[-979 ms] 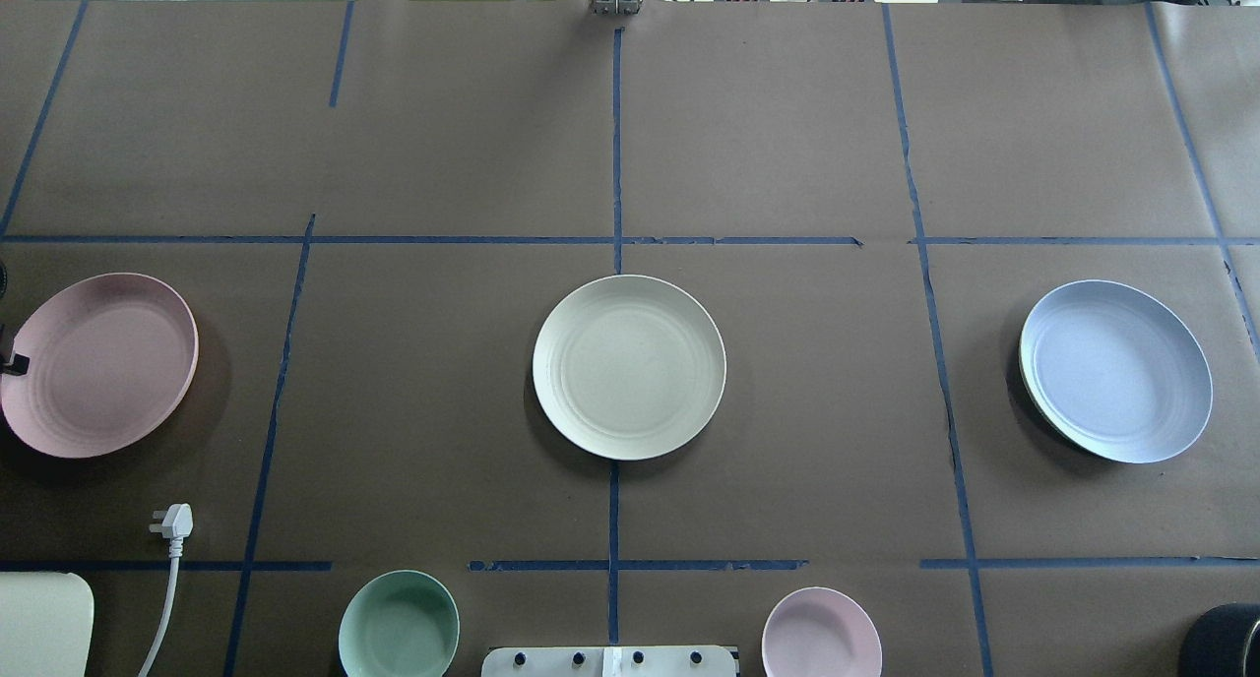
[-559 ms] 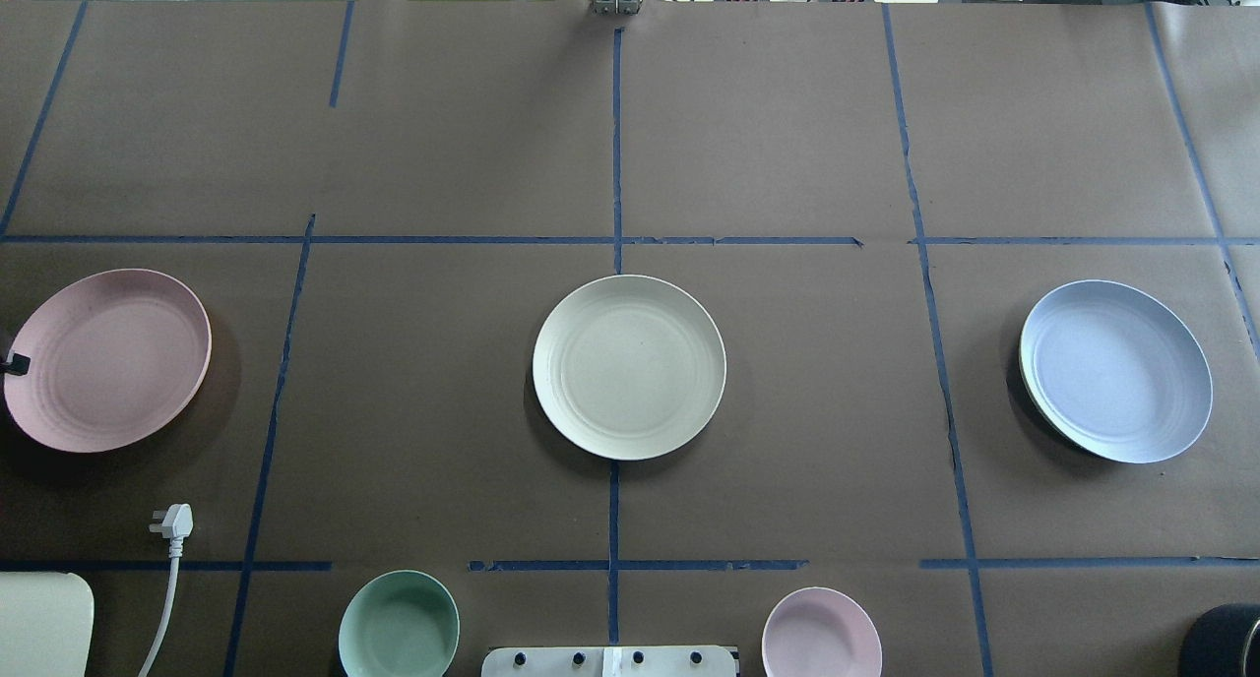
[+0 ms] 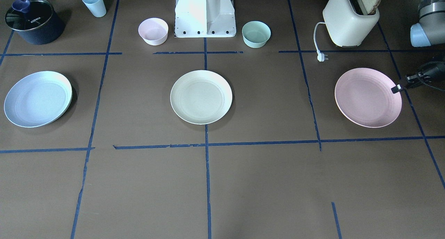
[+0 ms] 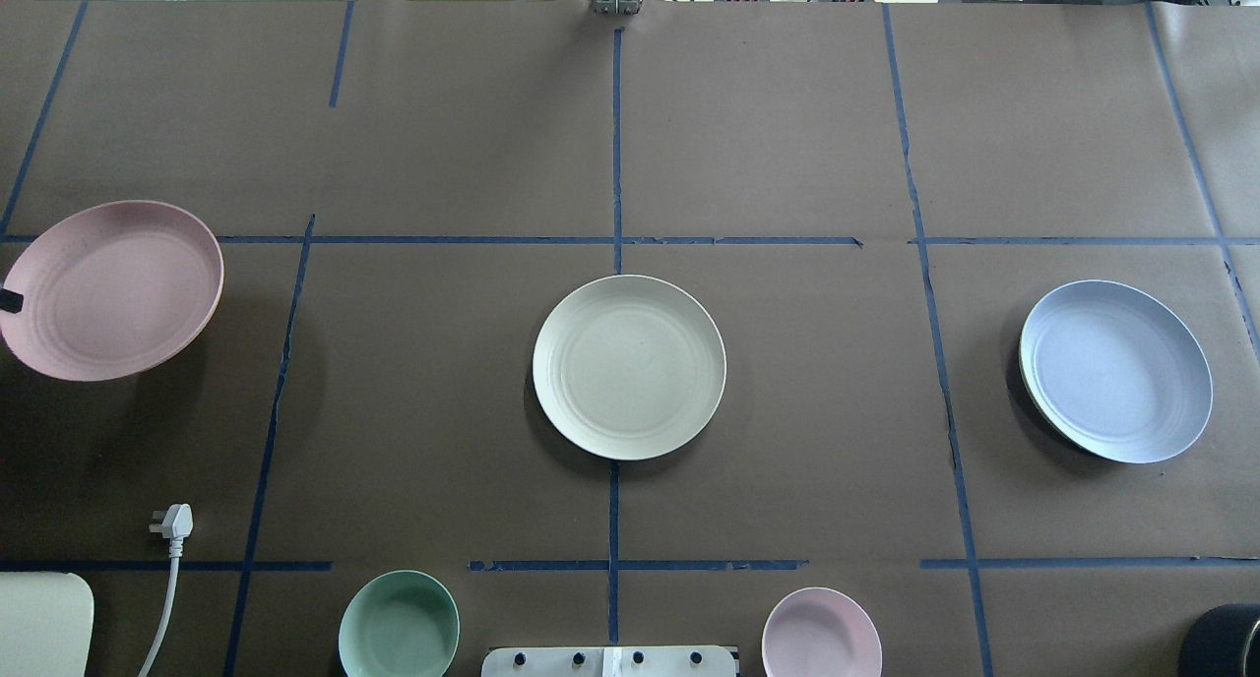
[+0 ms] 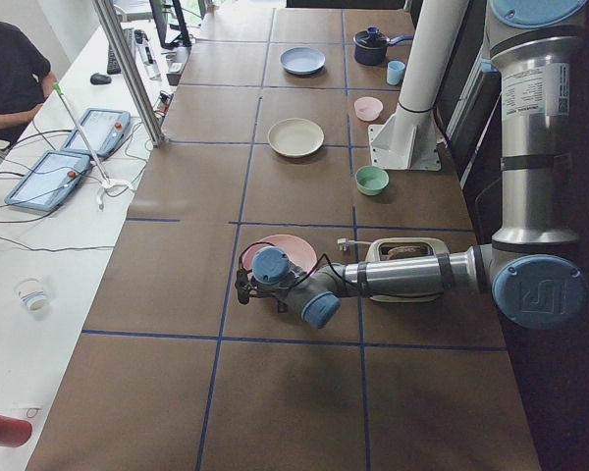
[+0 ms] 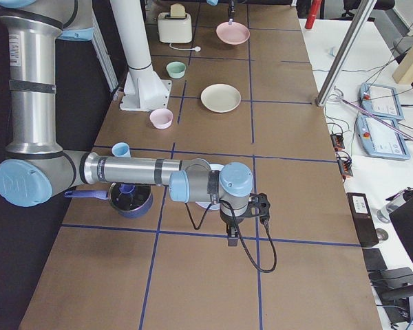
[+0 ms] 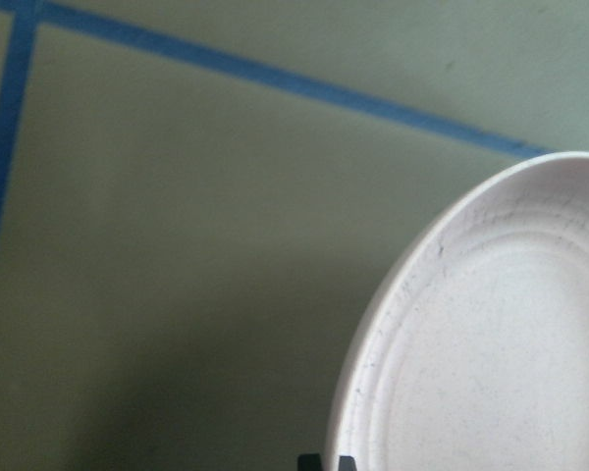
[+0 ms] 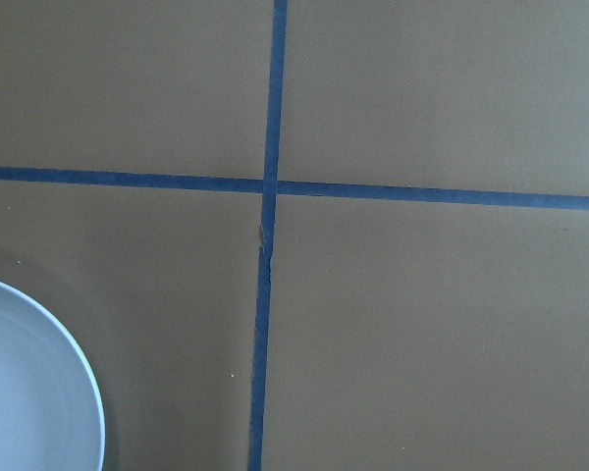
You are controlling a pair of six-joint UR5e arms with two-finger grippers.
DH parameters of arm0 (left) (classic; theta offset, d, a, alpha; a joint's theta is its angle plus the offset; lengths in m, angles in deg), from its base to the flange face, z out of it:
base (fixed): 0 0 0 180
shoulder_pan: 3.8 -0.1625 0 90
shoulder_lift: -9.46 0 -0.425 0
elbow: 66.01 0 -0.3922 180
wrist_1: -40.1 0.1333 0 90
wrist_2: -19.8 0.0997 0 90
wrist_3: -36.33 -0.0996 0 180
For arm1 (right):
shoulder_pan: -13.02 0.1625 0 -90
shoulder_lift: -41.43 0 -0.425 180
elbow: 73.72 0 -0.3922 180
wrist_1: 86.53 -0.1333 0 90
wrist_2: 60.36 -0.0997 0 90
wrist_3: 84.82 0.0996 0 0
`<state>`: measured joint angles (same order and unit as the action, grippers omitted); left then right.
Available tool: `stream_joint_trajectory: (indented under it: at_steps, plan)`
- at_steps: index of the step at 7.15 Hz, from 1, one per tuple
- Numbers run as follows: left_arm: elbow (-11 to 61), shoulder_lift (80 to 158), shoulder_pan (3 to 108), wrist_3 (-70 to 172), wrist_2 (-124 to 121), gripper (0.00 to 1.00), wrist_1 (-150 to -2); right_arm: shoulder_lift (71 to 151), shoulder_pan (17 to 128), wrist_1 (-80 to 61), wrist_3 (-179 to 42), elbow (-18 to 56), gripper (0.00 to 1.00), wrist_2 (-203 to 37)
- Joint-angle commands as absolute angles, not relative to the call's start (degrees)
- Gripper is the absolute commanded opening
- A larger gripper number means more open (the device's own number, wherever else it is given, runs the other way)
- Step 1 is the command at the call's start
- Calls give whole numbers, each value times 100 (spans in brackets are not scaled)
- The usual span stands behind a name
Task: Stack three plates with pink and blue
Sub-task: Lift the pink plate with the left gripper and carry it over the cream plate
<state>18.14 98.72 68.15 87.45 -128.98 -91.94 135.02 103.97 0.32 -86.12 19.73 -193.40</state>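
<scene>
My left gripper [image 3: 397, 89] is shut on the rim of the pink plate [image 4: 110, 288] and holds it above the table at the robot's left end; the plate's shadow lies apart from it. The left wrist view shows the pink plate [image 7: 491, 343] with the fingertips [image 7: 326, 461] on its edge. The cream plate [image 4: 628, 366] lies at the table's centre. The blue plate [image 4: 1115, 370] lies at the robot's right, with a pale green rim showing under it. My right gripper [image 6: 231, 238] hangs beside the blue plate [image 8: 29, 392]; I cannot tell if it is open or shut.
A green bowl [image 4: 399, 623] and a pink bowl [image 4: 822, 633] stand by the robot base [image 3: 205, 13]. A toaster [image 3: 349, 20] with its plug [image 4: 172, 522] is near the pink plate. A dark pot [image 3: 33, 22] and a blue cup [image 3: 94, 3] stand behind the blue plate.
The pink plate has risen off the table and moved away from the robot in my left gripper; its shadow has spread below it. The other plates have not moved.
</scene>
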Motion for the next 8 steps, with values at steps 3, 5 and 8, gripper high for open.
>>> stream_joint_trajectory:
  at_steps: [3,5,8]
  plan:
    - [2204,10911,6503,10606,-12708,0,-9174,13583,10390,-92,-8597,1927,100,-19799]
    - [2678,11149,5540,11696,-11780,0,-9121,13574,10381,-110,-8518,1944,100,-20011]
    - [3040,11930,4238,12813,-10470,0,-8394,13591,10058,-1458,-6485,1936,100,-20020]
